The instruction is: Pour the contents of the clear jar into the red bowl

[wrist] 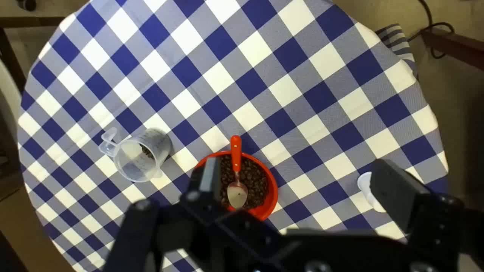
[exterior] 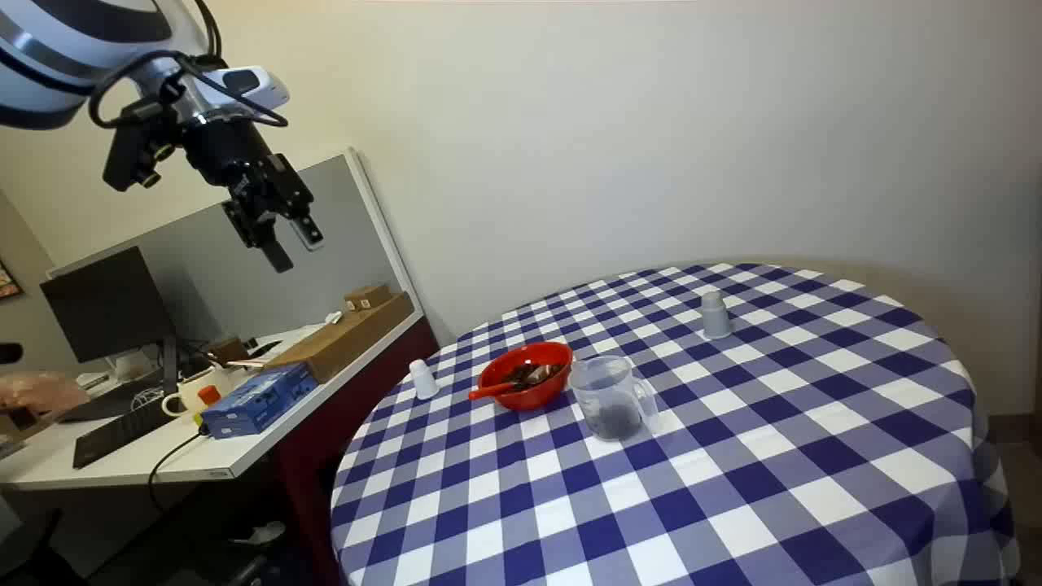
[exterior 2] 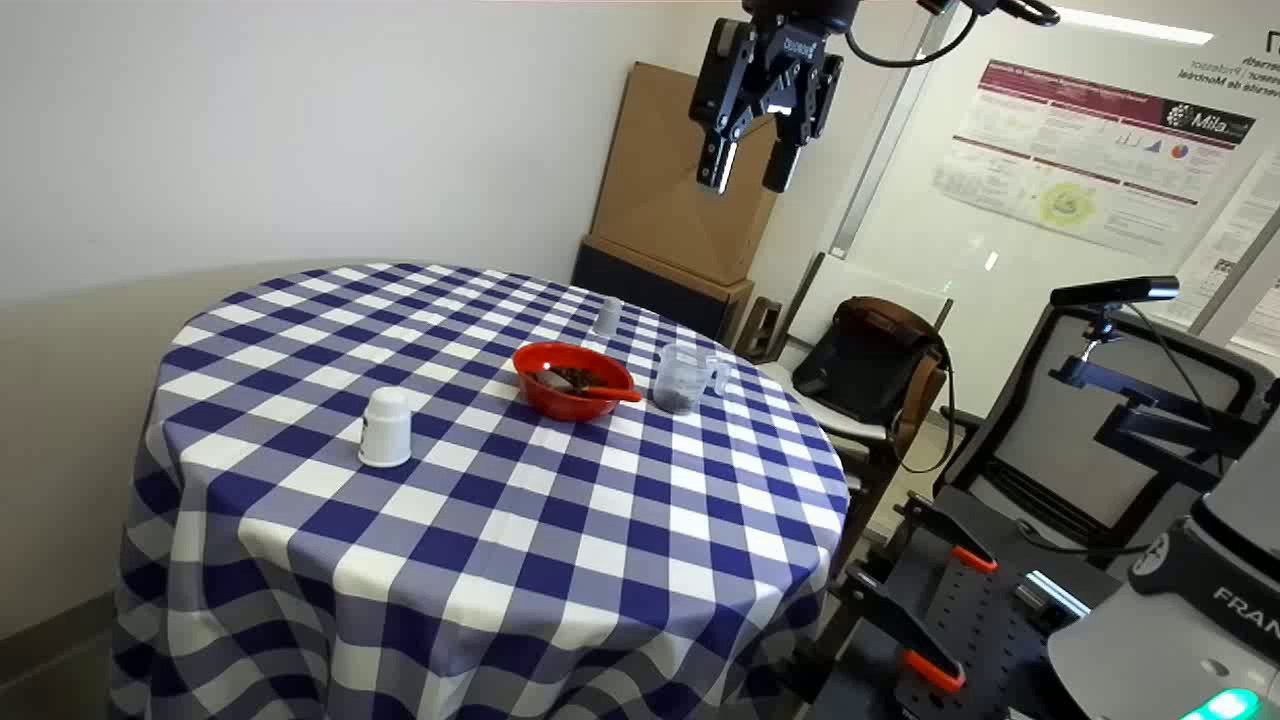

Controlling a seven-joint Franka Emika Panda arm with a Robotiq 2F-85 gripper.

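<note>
On the cloth-covered bench, the clear jar (upright, with dark contents at its base) stands just beside the red bowl, where a red-handled spoon rests on dark beans. High above the bench, the jaws are spread wide with nothing between them.

Arm aloft, downward jaws wide apart.
</note>
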